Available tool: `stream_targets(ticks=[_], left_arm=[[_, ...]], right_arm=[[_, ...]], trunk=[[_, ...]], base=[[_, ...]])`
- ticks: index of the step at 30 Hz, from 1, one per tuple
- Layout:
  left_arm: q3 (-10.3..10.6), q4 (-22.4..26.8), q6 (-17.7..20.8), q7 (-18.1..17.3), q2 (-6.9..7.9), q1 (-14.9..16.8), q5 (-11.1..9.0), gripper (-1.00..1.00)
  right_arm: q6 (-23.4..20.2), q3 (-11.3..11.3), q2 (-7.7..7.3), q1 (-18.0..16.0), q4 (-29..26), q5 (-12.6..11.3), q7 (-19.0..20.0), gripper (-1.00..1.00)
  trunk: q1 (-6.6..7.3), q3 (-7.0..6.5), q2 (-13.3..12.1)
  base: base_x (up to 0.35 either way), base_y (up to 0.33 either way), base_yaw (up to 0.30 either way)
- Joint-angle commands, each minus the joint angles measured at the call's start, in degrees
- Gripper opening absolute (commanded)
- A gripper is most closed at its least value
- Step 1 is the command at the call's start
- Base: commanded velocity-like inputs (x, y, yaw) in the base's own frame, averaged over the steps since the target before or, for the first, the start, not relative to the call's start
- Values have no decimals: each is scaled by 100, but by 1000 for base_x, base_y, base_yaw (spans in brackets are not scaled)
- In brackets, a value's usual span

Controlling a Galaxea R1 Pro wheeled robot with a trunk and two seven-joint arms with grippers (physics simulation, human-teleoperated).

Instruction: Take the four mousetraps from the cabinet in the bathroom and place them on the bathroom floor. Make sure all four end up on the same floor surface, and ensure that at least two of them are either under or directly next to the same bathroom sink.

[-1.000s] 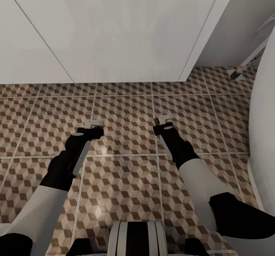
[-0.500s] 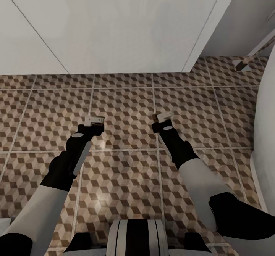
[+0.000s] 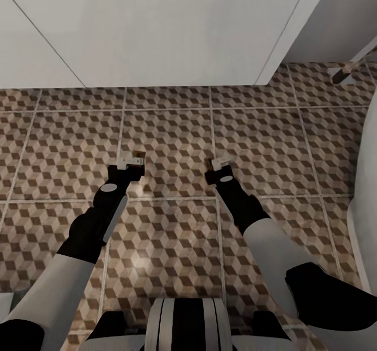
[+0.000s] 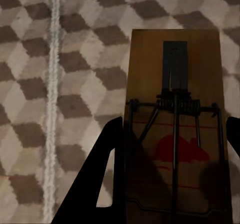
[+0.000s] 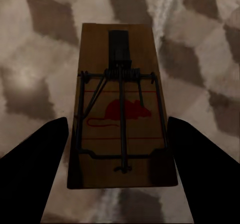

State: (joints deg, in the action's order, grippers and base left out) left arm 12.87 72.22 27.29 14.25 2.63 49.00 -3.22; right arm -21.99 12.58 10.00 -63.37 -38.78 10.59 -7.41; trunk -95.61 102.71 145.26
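The tiled bathroom floor (image 3: pixel 173 131) carries a brown, beige and white cube pattern with pale grout lines. Each flat rectangular brown wooden mousetrap (image 5: pixel 122 108) (image 4: pixel 175 129) bears dark metal wire and a red mouse mark. Both black pincers (image 3: pixel 131 159) (image 3: pixel 221 161) extend from white forearms. The wall panels (image 3: pixel 157 26) are plain white.

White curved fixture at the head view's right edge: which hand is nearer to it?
Right. The right hand, gripping a mousetrap, hangs between the fixture and the left hand, which grips another mousetrap farther away.
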Motion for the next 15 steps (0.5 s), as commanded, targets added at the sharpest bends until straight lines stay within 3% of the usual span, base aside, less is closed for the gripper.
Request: stream_targets(ticks=[1,10,15], left_arm=[[22,-3,27,60,6,4,-15,-100],[25,-64,14,60,7,4,21,-100],[25,-61,13,60,6,3,24,-100]], right_arm=[[-41,15,0,-2,10,43,-17,-100],[-34,16,0,-3,71,48,-15,-100],[-34,16,0,0,65,55,-15,-100]], trunk=[[-1,26,3],[-24,225,15],[-37,229,22]], base=[[0,0,0],[0,0,0],[0,0,0]])
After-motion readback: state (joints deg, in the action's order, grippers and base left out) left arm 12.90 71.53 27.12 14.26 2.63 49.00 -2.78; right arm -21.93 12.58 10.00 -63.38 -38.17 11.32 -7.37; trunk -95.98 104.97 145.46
